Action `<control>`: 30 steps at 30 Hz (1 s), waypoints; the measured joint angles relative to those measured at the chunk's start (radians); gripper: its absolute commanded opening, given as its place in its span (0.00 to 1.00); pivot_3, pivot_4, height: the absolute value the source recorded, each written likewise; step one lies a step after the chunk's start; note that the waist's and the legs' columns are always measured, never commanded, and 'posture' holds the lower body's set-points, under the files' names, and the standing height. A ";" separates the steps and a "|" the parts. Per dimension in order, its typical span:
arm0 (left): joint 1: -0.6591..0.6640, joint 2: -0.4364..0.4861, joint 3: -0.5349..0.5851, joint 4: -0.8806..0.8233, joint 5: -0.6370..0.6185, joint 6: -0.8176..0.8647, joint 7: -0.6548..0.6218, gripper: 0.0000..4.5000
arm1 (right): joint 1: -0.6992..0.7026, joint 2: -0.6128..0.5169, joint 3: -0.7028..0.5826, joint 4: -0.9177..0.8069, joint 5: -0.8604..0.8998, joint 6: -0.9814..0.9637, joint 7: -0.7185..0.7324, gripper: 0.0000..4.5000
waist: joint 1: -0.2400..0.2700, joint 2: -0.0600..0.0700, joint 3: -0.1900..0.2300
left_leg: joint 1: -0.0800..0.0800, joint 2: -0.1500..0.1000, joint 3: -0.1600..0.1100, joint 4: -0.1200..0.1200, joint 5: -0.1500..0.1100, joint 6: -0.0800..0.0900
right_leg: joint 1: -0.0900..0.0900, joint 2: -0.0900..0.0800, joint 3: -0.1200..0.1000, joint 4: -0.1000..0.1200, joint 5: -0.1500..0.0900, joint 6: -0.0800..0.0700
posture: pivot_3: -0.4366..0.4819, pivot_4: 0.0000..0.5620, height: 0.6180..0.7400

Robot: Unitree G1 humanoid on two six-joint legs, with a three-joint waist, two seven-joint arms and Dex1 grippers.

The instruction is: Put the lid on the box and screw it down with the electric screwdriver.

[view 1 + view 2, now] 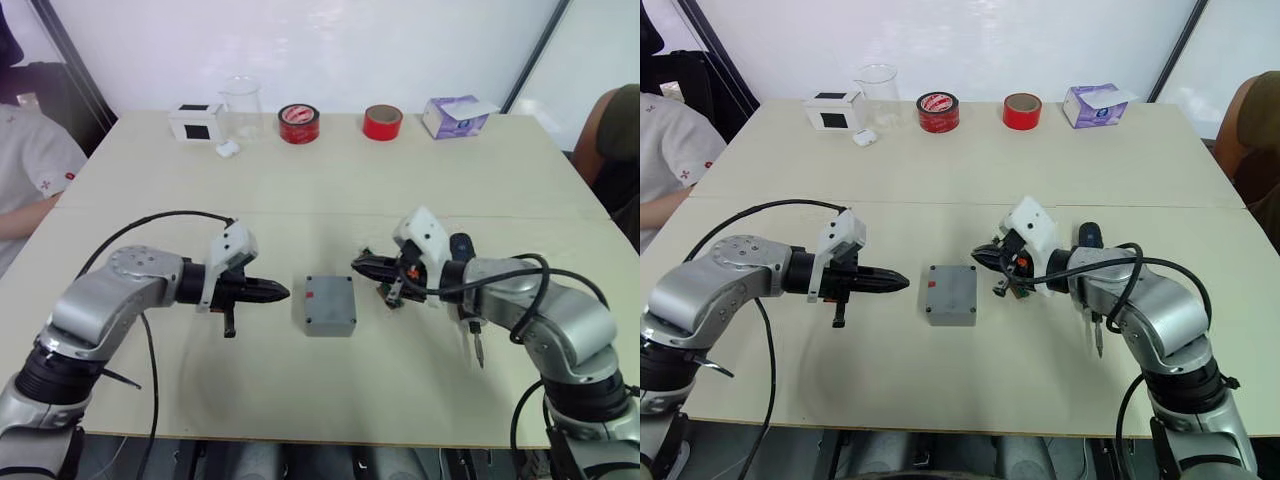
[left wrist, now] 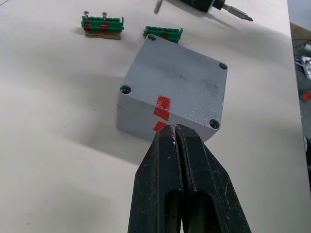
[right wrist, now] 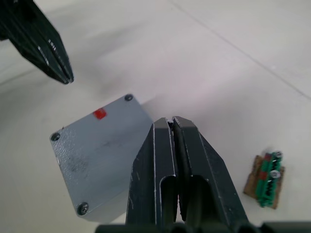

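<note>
The grey box (image 1: 331, 328) stands in the middle of the table with the lid (image 1: 330, 300) seated flat on top; red marks on both line up at one edge (image 2: 162, 108). My left gripper (image 1: 285, 292) is shut and empty, its tip just left of the box, close to the red marks. On the other side my right gripper (image 1: 356, 263) is also shut and empty, its tip by the far right corner of the box. The electric screwdriver (image 1: 468, 318) lies on the table under my right forearm, its bit (image 1: 478, 354) pointing toward the front edge.
Small green terminal blocks (image 1: 390, 292) lie just right of the box. Along the far edge stand a white-and-black cube (image 1: 196, 122), a clear beaker (image 1: 242, 103), two red tape rolls (image 1: 298, 123) (image 1: 382, 122) and a tissue box (image 1: 455, 115). People sit at both sides.
</note>
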 measured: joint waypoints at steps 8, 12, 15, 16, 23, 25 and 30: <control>0.017 0.000 0.001 -0.009 0.000 0.000 0.006 0.00 | 0.003 0.004 0.043 0.035 -0.032 -0.034 0.001 0.01 | 0.000 0.000 0.000 | 0.000 0.000 0.000 0.000 0.000 0.000 | 0.000 0.000 0.000 0.000 0.000 0.000 | 0.48 0.27 1.00; 0.019 0.000 0.001 -0.010 0.000 0.000 0.007 0.00 | 0.006 0.004 0.058 0.045 -0.041 -0.048 0.004 0.01 | 0.000 0.000 0.000 | 0.000 0.000 0.000 0.000 0.000 0.000 | 0.000 0.000 0.000 0.000 0.000 0.000 | 0.48 0.27 1.00; 0.020 0.000 0.001 -0.016 0.000 0.000 0.009 0.00 | 0.013 0.004 0.065 0.057 -0.050 -0.056 0.004 0.01 | 0.000 0.000 0.000 | 0.000 0.000 0.000 0.000 0.000 0.000 | 0.000 0.000 0.000 0.000 0.000 0.000 | 0.48 0.27 1.00; 0.020 0.000 0.001 -0.020 0.000 0.000 0.009 0.00 | 0.015 0.004 0.067 0.062 -0.052 -0.058 0.005 0.01 | 0.000 0.000 0.000 | 0.000 0.000 0.000 0.000 0.000 0.000 | 0.000 0.000 0.000 0.000 0.000 0.000 | 0.48 0.27 1.00; 0.020 0.000 0.001 -0.027 0.000 0.000 0.018 0.00 | 0.015 0.004 0.070 0.072 -0.069 -0.066 0.011 0.01 | 0.000 0.000 0.000 | 0.000 0.000 0.000 0.000 0.000 0.000 | 0.000 0.000 0.000 0.000 0.000 0.000 | 0.48 0.27 1.00; 0.020 0.000 0.001 -0.027 0.000 0.000 0.021 0.00 | 0.015 0.005 0.072 0.074 -0.071 -0.067 0.011 0.01 | 0.000 0.000 0.000 | 0.000 0.000 0.000 0.000 0.000 0.000 | 0.000 0.000 0.000 0.000 0.000 0.000 | 0.48 0.27 1.00; 0.019 0.000 0.001 -0.027 0.000 0.000 0.022 0.00 | 0.016 0.013 0.076 0.084 -0.072 -0.067 0.010 0.01 | 0.000 0.000 0.000 | 0.000 0.000 0.000 0.000 0.000 0.000 | 0.000 0.000 0.000 0.000 0.000 0.000 | 0.48 0.27 1.00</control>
